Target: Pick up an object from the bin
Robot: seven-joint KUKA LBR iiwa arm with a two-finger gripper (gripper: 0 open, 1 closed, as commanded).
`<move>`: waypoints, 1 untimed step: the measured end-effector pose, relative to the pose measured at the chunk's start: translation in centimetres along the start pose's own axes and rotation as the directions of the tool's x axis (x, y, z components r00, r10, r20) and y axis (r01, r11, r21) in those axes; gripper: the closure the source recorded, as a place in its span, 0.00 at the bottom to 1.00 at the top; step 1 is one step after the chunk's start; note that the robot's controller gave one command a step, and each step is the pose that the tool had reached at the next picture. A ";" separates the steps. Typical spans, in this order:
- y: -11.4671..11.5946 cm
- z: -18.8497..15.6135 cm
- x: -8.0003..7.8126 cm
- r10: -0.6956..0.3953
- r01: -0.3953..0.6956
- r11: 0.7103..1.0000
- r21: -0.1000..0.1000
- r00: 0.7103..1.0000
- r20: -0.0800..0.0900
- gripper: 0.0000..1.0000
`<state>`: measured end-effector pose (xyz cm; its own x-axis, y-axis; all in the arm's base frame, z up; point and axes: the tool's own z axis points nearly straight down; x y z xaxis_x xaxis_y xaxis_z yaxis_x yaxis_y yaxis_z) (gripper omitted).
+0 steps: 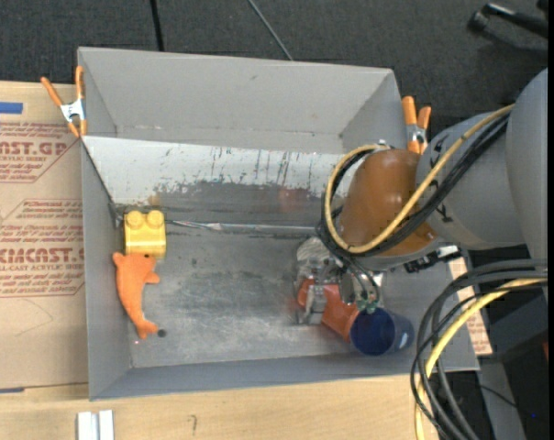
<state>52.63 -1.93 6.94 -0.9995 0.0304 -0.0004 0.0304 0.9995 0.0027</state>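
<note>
Orange-red rounded plastic piece (pixel 337 317): likeliest object of the pick, judged only by nearness.

Camera view.
- Location: floor of the grey metal bin (pixel 231 90), near-right corner, close to the near wall.
- Neighbour: dark blue round plastic cup-like piece (pixel 378 332), touching its lower-right end. Whether the two are separate things or one item cannot be told.
- Long axis: the orange-red and blue pair lies on a diagonal, running from upper left down to lower right in this view.
- Gripper (pixel 315 301): low over the bin floor, at the upper-left end of that diagonal, touching or just beside the orange-red piece. Whether it is spread, pressed together or pinching anything cannot be told, since its tip is crowded against the piece and shadowed by the wrist.
- Key relation: the piece lies to the gripper's lower right, toward the near-right corner and partly under the arm. Any correction would probably go that way, with the bite taken across the diagonal rather than along it.
- Other stock, well apart on the left side: yellow plastic building block (pixel 144 232) with two studs, and an orange plastic fish-shaped toy (pixel 135 291) just below it, nearly touching.
</note>
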 end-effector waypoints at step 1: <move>0.0 0.0 0.0 0.000 0.000 1.000 0.000 1.000 0.000 1.00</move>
<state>52.63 -1.92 6.94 -0.9995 0.0303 -0.0003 0.0303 0.9995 0.0030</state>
